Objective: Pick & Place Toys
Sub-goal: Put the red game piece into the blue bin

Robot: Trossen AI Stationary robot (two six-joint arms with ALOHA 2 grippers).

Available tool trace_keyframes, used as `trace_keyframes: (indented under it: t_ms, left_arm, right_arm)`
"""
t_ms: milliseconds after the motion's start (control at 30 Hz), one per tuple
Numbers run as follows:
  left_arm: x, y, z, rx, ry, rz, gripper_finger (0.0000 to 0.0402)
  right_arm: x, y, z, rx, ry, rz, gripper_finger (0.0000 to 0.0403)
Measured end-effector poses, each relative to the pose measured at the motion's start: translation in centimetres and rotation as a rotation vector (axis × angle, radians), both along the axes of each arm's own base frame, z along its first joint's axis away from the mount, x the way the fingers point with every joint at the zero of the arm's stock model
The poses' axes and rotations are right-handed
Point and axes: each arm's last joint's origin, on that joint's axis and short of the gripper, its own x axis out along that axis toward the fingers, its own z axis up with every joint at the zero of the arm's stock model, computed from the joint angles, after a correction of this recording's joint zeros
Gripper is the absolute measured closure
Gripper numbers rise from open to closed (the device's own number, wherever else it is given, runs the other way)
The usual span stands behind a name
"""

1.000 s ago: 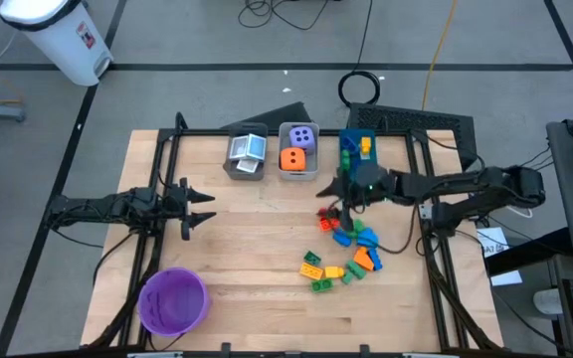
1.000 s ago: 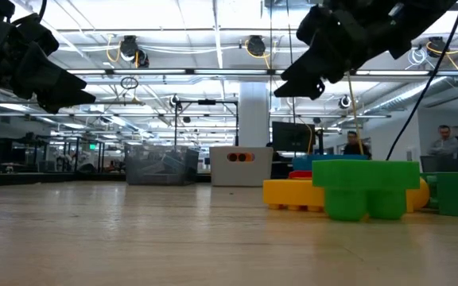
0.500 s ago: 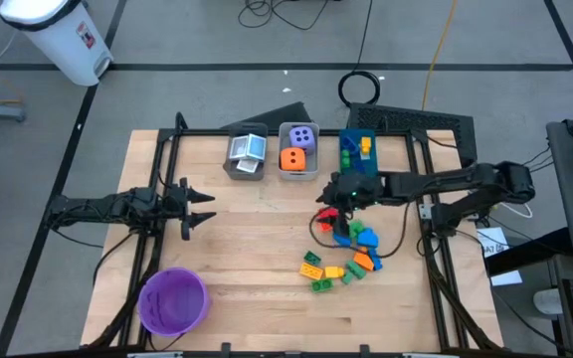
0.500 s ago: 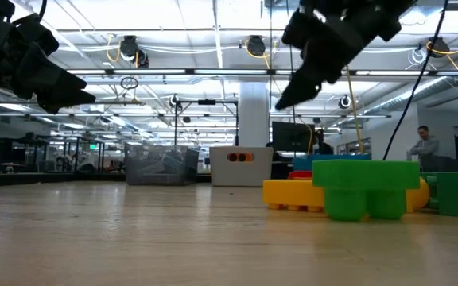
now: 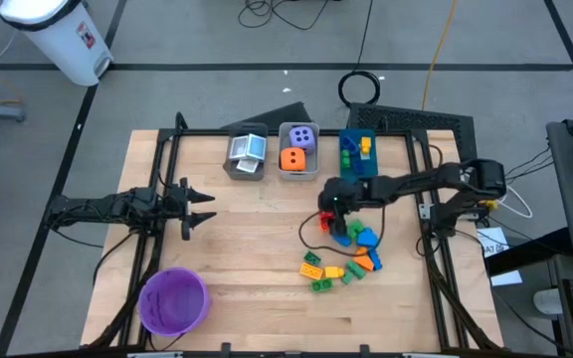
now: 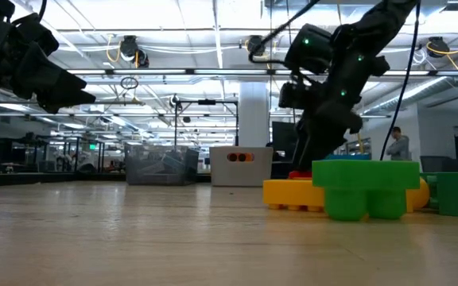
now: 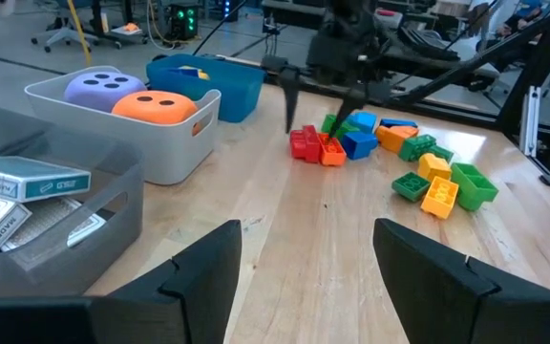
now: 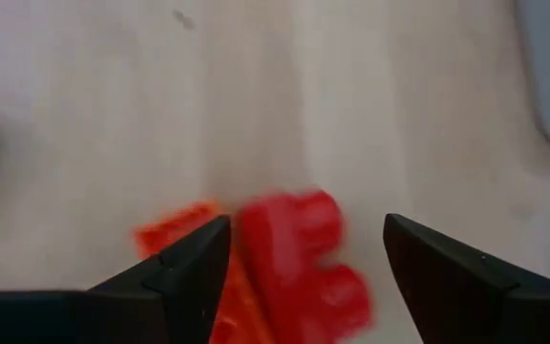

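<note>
Table [image 5: 257,249]: two dice [image 5: 299,147], three bins [image 5: 298,170], one bowl [image 5: 173,301].

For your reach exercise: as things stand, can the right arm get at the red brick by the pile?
Probably yes. The right gripper hangs just over the red brick with its jaws open to either side, nothing lying between. An orange brick sits close beside it.

My bricks [image 5: 341,254] lie loose on the wood at about four o'clock of the table — green, yellow, orange and blue in a scatter, with a red brick [image 8: 304,258] and an orange one [image 8: 184,234] touching at the cluster's ten o'clock edge. At twelve o'clock the purple die [image 5: 304,136] and orange die [image 5: 292,158] sit side by side in one bin, dots up — the white-and-teal cards [image 5: 248,149] are stacked in the bin at their nine o'clock.
</note>
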Motion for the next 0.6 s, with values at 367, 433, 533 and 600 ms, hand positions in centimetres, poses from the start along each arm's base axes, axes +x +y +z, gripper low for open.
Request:
trace_keyframes:
  t_ms: [367, 433, 533, 600]
  left_arm:
    - [0.0, 0.0, 0.0, 0.000, 0.000, 0.000, 0.0155]
    - [0.0, 0.0, 0.0, 0.000, 0.000, 0.000, 0.0156]
    - [0.0, 0.0, 0.0, 0.000, 0.000, 0.000, 0.0156]
    - [0.0, 0.0, 0.0, 0.000, 0.000, 0.000, 0.0156]
  right_arm:
    - [-0.3, -1.5, 0.5, -0.118, 0.001, -0.121, 0.0149]
    - [-0.3, -1.3, 0.4, -0.061, -0.007, -0.103, 0.0149]
    - [-0.4, -1.3, 0.3, 0.012, -0.009, -0.153, 0.0145]
    - [-0.5, -1.6, 0.2, 0.018, 0.003, -0.173, 0.0139]
